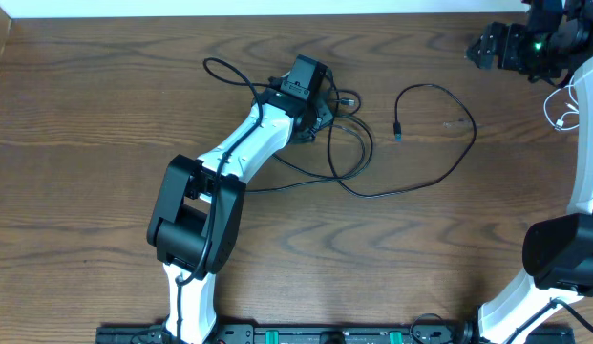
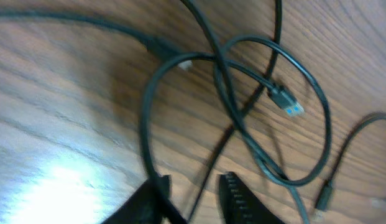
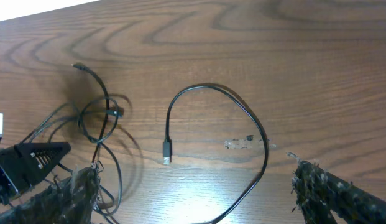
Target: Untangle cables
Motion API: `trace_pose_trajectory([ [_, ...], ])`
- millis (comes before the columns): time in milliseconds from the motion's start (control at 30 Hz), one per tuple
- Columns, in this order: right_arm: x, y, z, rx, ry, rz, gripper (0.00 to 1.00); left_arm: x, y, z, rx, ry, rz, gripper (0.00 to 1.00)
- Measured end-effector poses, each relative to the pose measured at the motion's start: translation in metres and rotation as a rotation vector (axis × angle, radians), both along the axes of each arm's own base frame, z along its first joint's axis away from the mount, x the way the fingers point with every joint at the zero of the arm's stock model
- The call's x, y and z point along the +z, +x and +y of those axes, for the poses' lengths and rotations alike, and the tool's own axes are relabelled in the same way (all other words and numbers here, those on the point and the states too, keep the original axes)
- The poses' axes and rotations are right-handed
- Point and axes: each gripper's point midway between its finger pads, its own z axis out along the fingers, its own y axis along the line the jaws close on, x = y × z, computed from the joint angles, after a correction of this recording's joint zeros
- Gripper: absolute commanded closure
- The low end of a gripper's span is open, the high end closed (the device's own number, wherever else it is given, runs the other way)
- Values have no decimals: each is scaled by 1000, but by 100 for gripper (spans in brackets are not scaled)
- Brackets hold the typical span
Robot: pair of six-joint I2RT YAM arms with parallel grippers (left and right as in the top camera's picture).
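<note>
Partly done: white cable [image 1: 561, 107] apart at the tabletop's [image 1: 105, 115] right edge, black cables [image 1: 353, 153] looped together mid-tabletop, left fingers [image 2: 239, 196] narrowly apart astride one strand, right fingers [image 3: 329, 186] wide apart, empty

A wooden table [image 1: 95, 105] carries black cables [image 1: 473, 129] — tangled at centre — and a white cable [image 1: 561, 107] near its right edge.

No legible text, label, brand, number or sign in any view. Cables [image 2: 280, 96]: plug housings plain, blurred, no print made out. Worktop [image 1: 86, 115]: wood grain only. Faint smudge on worktop [image 3: 245, 143] in right wrist view, too small to read as characters. Arm housings: no marking legible from overhead.
</note>
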Motion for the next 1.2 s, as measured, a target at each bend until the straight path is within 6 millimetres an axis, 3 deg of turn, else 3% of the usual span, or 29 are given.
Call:
trace_pose_trajectory([
  [33,0,0,0,0,0,0,4,0,2,4,-11,31,-16,92],
  [200,0,0,3,8,6,-1,3,0,5,14,-136,157,-72,92],
  [267,1,1,7,17,6,-3,3,11,5,16,-211,197,-109,92],
  [333,1,2,13,29,6,-8,2,42,7,15,-272,214,-186,92],
  [433,2,3,22,49,8,-14,2,121,0,19,-328,216,-352,92],
  [467,2,4,26,58,7,-16,2,163,-7,22,-344,208,-442,93],
  [567,1,5,32,71,7,-18,1,254,-32,33,-351,183,-643,93],
  [633,1,6,36,80,7,-20,1,295,-50,41,-344,168,-738,92],
  [700,0,6,40,88,9,-20,1,320,-59,45,-337,156,-809,92],
  [933,0,3,65,152,49,-17,1,407,-63,51,-250,96,-1110,92],
  [1067,1,-1,92,229,70,-21,1,468,-70,69,-111,77,-1319,92],
  [1200,4,-9,128,361,103,-39,1,506,-74,96,67,87,-1444,93],
])
